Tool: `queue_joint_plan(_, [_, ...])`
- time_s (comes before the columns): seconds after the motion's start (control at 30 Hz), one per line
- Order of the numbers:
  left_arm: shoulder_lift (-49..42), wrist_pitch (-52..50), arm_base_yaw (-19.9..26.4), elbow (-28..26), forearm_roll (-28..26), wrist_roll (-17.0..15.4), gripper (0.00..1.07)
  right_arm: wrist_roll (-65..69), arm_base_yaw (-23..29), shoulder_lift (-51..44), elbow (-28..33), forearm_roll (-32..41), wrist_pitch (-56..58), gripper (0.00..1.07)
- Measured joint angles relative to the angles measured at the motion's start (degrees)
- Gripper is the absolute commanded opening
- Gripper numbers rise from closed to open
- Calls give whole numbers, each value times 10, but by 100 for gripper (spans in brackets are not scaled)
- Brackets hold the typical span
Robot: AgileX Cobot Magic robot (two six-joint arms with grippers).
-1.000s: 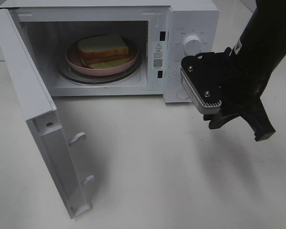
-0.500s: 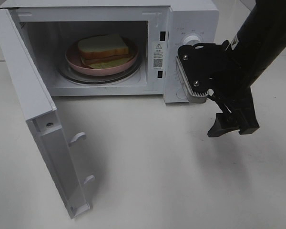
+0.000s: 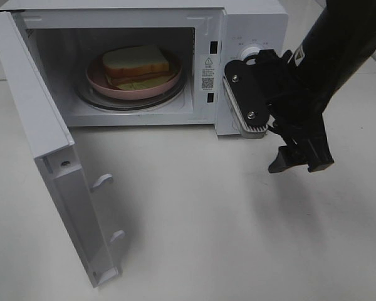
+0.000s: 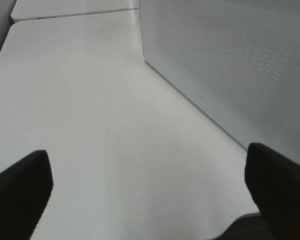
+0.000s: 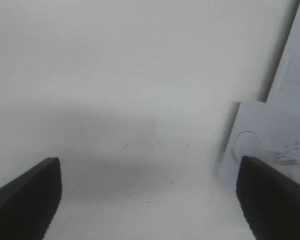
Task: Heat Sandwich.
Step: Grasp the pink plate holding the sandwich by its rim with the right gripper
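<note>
Leftward and a little upward went the right gripper [image 3: 301, 164] over the last second, closing in on the microwave [image 3: 250, 25] from out over the bench [image 3: 207, 238]. Its silver-edged camera block [image 3: 244, 100] had stood in front of the lower right part of the control panel; it now lay in front of the panel's lower part and hid most of the dial [image 3: 250, 50]. The jaws hung lower and further right, pointing down at the bench just before the oven's right front corner. They stood wide apart with nothing between them, which the right wrist view [image 5: 150, 200] confirmed: only bare bench and a corner of the oven's white front [image 5: 262, 140] showed.

Nothing else had shifted. The sandwich [image 3: 136, 61] sat as before on the pink plate [image 3: 95, 78], on the turntable [image 3: 172, 94] inside the cavity. The door [image 3: 44, 144] was swung fully open to the left, as before.

The left gripper [image 4: 150, 195] was out of the high view. In its own wrist view its jaws were spread wide and empty above the bench [image 4: 90, 125], near a white perforated panel [image 4: 230, 60].
</note>
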Motion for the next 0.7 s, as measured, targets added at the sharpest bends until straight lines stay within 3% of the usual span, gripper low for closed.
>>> queue_joint_plan(0.7, [0, 0, 0, 0, 0, 0, 100, 10, 47, 92, -112, -25, -72, 85])
